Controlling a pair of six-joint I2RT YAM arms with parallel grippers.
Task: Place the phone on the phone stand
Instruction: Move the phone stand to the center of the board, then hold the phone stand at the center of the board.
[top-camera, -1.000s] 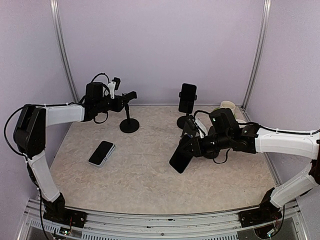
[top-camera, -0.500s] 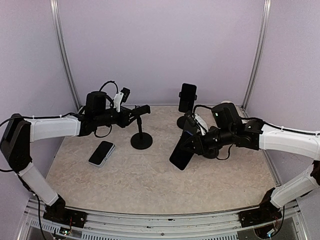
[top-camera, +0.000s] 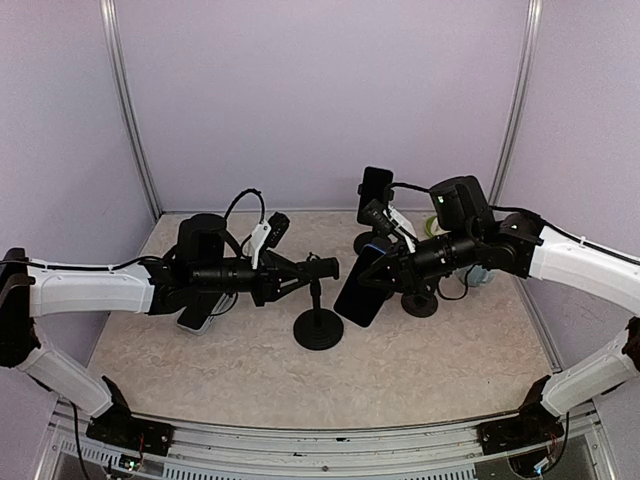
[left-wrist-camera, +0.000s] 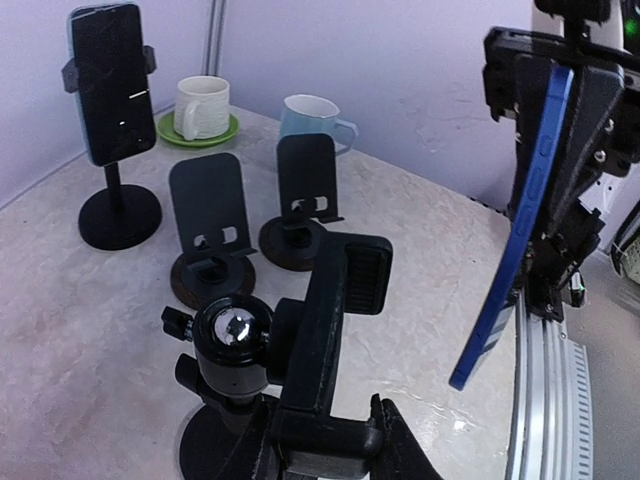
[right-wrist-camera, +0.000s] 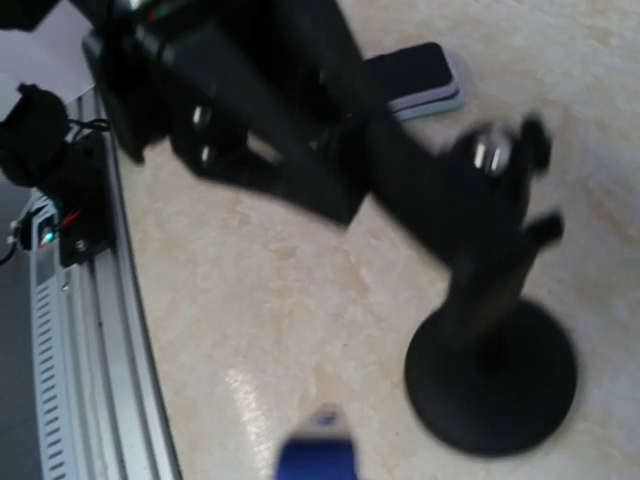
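Marble-pattern table (top-camera: 250, 385), lilac walls. My right gripper (top-camera: 388, 262) is clamped on the phone (top-camera: 358, 290), which hangs tilted in the air just beside the phone stand (top-camera: 318, 328). My left gripper (top-camera: 318, 268) is closed on the top of that stand. I judge the phone rigid, smooth and fragile: grip its long edges, not the glass.
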